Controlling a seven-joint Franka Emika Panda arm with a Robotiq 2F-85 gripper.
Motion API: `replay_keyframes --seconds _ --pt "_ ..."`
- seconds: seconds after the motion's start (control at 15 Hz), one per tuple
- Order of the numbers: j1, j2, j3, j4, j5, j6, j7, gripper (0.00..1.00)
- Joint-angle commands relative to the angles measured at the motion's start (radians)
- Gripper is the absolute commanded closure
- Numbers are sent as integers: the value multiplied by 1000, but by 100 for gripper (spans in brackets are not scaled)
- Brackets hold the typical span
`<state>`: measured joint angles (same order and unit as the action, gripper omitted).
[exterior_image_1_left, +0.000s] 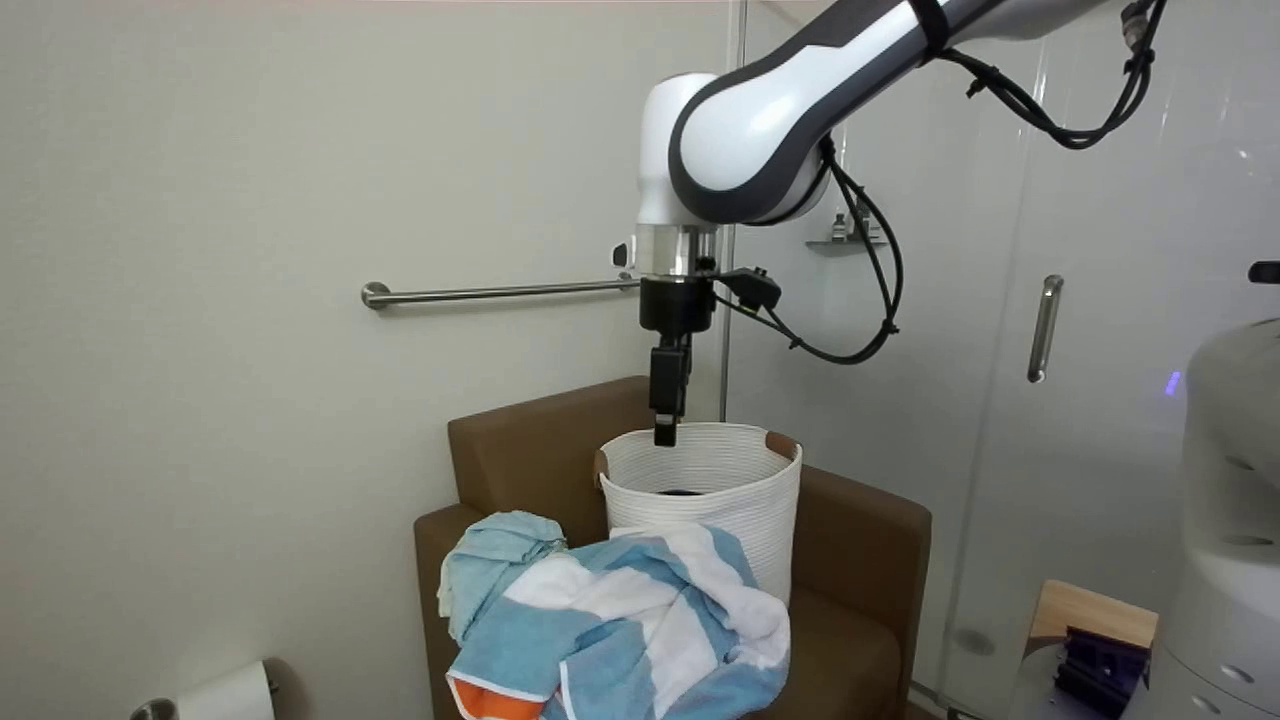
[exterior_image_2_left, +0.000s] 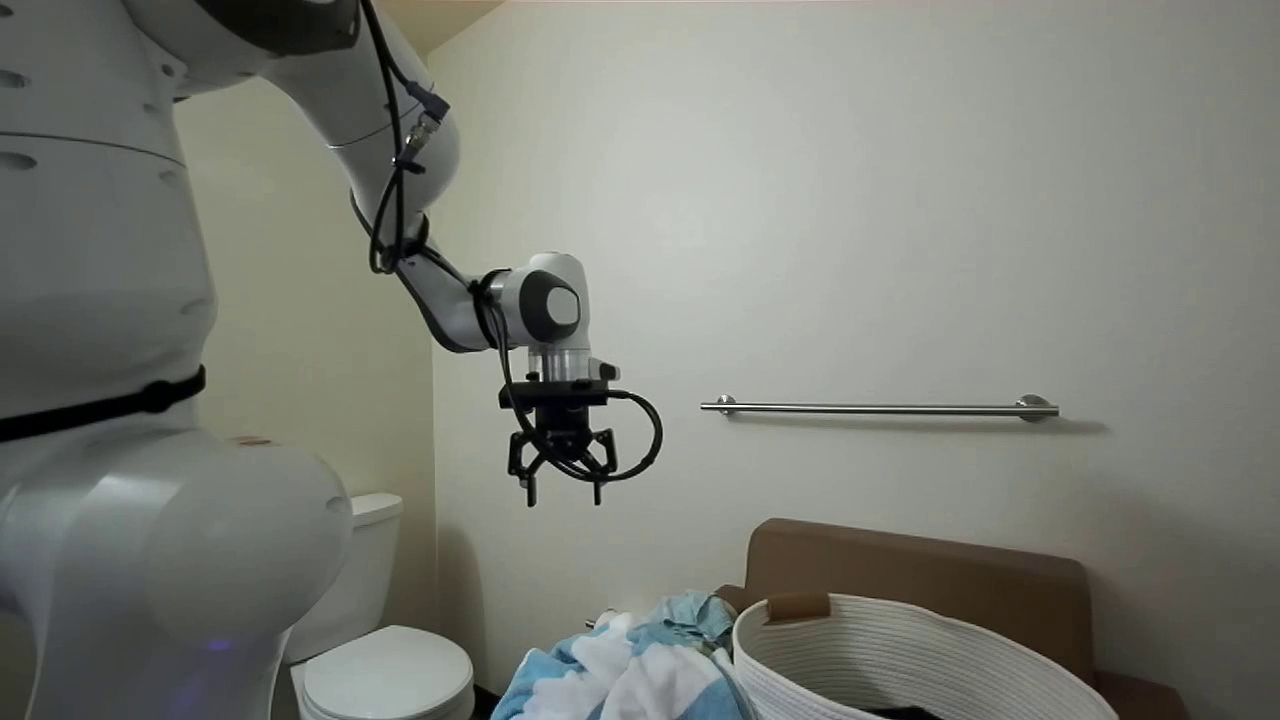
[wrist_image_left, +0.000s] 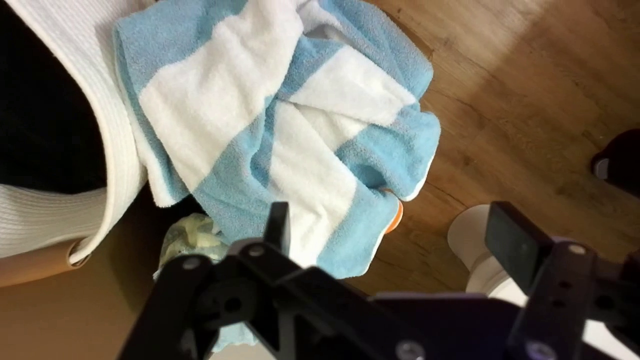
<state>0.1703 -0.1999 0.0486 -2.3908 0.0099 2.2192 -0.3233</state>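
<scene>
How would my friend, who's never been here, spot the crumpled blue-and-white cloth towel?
Look for the brown armchair with a round white ribbed basket in it. The crumpled blue-and-white cloth towel is heaped beside that basket. Its broad stripes and bit of orange set it apart from the plain basket and armchair.

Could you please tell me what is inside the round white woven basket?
Something black, too dark to identify, lies inside the round white woven basket; anything beneath it is covered.
</scene>
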Motion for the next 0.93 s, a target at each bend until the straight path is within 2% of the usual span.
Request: replay_keyframes --seconds 0.0,0.87 --pt "-12 4 10 0 3 -2 -2 0" --pt "-25 26 -2 20 1 -7 -20 0"
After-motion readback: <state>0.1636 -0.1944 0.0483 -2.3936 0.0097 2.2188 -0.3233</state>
